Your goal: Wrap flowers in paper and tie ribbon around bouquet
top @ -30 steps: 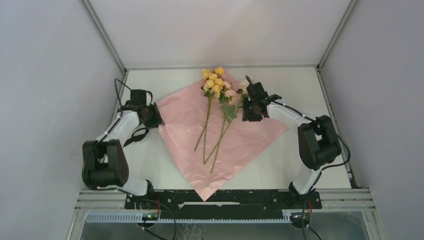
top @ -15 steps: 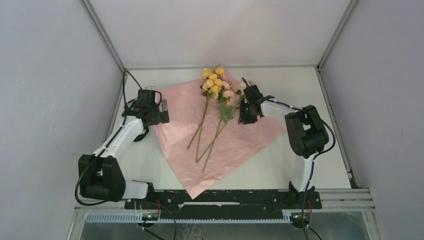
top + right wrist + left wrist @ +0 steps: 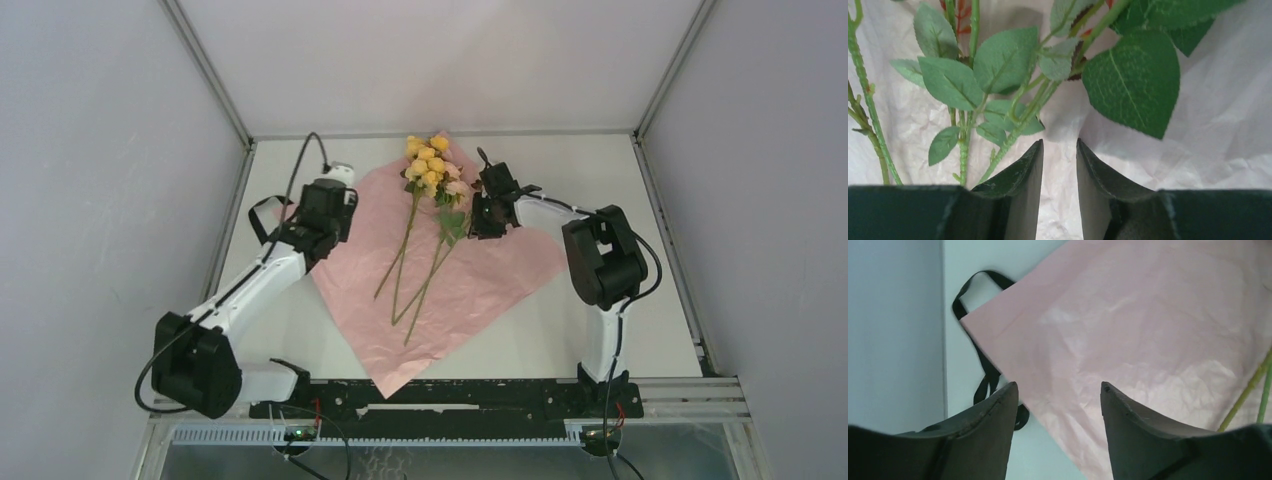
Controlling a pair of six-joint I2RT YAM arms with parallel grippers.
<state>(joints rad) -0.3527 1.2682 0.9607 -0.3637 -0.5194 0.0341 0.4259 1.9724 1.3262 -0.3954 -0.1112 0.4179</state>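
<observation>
Right claw [image 3: 1059,145] beside flowers [image 3: 404,262] | long axis near-far | blooms [image 3: 428,162] far end

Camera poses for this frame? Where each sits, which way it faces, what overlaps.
Top external: above and behind the bases, facing down at the table, paper and flowers; both arms show.
Left wrist: on the left arm, facing down past the open left gripper at the paper's corner and ribbon.
Right wrist: low over the flowers' leaves; right gripper narrowly open.
Shared: the pink paper.

White table [image 3: 592,162] under pink paper [image 3: 470,282], black ribbon [image 3: 988,380]
</observation>
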